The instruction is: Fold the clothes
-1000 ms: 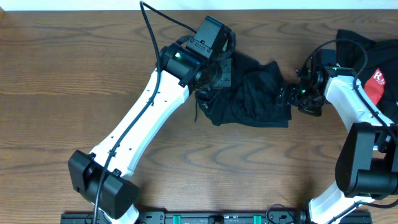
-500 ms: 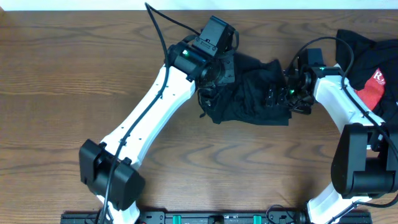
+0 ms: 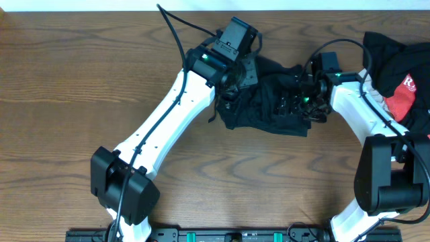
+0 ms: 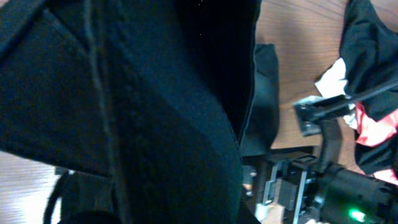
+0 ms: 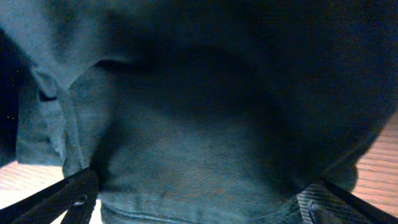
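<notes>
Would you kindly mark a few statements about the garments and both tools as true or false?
1. The clothes lie bunched on the wooden table between the two arms. True.
2. The right tool is shut. False: its fingers stand wide apart, with black fabric between them.
3. The left tool is shut on the left side of the clothes. True.
4. The black-and-red garment lies at the table's left edge. False: it lies at the right edge, beyond the right arm.
</notes>
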Tool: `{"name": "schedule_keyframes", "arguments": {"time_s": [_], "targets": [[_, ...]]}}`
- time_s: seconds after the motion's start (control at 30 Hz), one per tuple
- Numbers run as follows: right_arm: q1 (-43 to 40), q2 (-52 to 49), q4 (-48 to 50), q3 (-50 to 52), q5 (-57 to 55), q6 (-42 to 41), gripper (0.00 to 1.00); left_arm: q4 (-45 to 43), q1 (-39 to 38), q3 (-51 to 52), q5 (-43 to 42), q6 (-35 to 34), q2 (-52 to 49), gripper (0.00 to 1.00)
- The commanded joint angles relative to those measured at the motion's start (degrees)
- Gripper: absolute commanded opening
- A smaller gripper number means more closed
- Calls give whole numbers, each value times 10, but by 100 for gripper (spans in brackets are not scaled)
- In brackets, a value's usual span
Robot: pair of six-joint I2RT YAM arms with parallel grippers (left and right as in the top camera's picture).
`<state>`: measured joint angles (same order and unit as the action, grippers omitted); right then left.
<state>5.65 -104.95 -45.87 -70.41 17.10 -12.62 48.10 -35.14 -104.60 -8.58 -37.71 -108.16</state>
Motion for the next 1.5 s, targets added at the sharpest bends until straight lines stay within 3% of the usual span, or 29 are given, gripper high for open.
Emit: {"name": "schedule_keyframes", "arguments": {"time_s": [0.0,0.53,0.67,1.07,1.47], "targets": [[20,-2,1,-7,20,-7,99,-11,-16,-17,7,-12,-2,6],[-15,11,8,-17,26,-23,99,-26,-30,-17,7,-26,-3,12],[-39,30,7,-21,76,-2,99,-41,-34,-17,7,-30,-11,17],[-68,58,-6,-21,116,16,99,-84,-58,-17,7,-38,-64,17],[-128,59,-16,-31,10,-7,99,-125,-88,-17,28,-37,-79,17]]}}
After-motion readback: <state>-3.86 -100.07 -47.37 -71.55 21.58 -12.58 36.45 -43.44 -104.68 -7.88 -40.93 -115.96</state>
